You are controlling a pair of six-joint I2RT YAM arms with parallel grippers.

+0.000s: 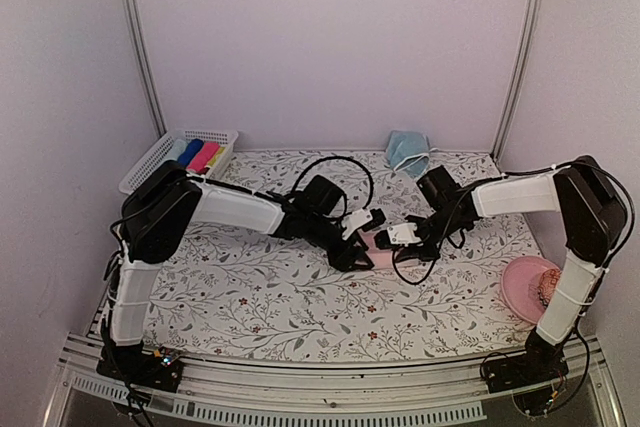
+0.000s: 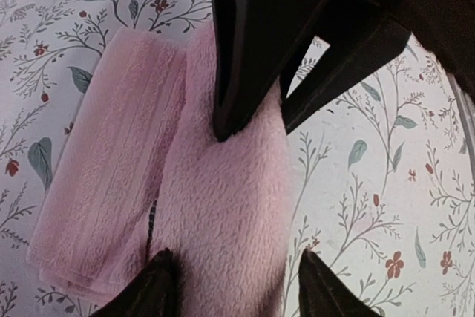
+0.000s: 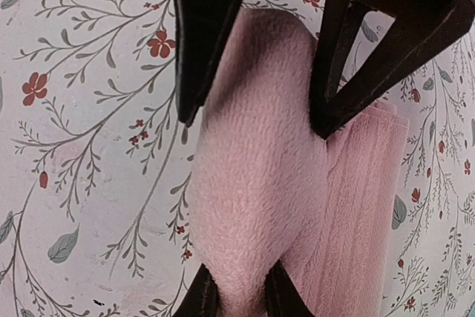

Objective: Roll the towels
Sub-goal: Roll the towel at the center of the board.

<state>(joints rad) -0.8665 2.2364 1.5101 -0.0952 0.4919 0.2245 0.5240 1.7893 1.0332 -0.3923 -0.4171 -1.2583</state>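
One pink towel [image 2: 223, 206] lies partly rolled: your right gripper [image 3: 239, 280] pinches the roll, left gripper [image 2: 236, 272] spread astride; roll on evenly.

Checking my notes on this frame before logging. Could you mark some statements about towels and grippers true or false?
1. The left gripper straddles the pink towel, jaws apart. True.
2. The light blue towel is held by a gripper. False: it lies untouched on the table by the back wall.
3. The right gripper pinches the pink towel. True.
4. The pink plate sits at the table's left edge. False: the right edge.
5. The pink towel lies flat, unfolded. False: part is folded or rolled over.
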